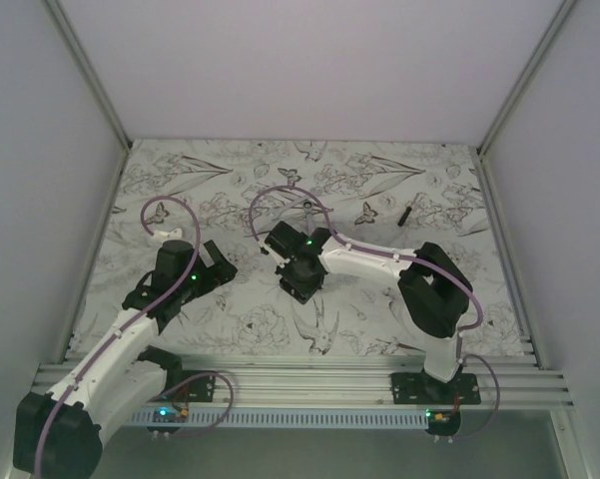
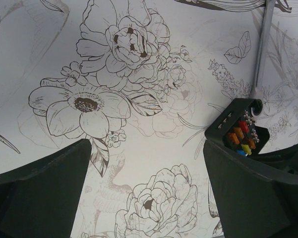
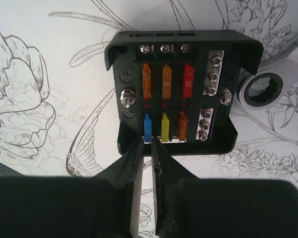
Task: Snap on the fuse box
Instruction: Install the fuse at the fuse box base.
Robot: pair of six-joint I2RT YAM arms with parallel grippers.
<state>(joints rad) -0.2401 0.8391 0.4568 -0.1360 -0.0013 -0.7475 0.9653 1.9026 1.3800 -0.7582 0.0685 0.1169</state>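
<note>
Fuse box: the fuse box point(image 3: 173, 89) lies flat on the worktop point(image 1: 240, 334), about midway between the left and right edges and nearer the near edge than the far one.
Right pincer: the right pincer point(image 3: 149, 146) hangs over the box's near wall, by the blue fuse. Its fingers are only a narrow slit apart and nothing shows between them.
Left pincer: the left pincer point(image 2: 148, 146) is spread wide and holds nothing, low over bare worktop to the left of the box.
Nearby: the ring end of a silver wrench point(image 3: 263, 89) lies just beside the box's far-right corner. A thin black stick point(image 1: 406, 213) lies well apart, toward the far right.
Progress: orange, yellow, red and blue fuses and the screw terminals are in plain sight, and no separate lid appears in any view. My guess is that the snapping-on is either just done or not yet begun.
Left to do: if it is unfinished, a cover must be pressed down until it catches.
Hard to make out: whether a clear cover already sits over the fuses cannot be told.
Hidden: from above, the right arm covers nearly all of the box. The left wrist view shows most of it.
</note>
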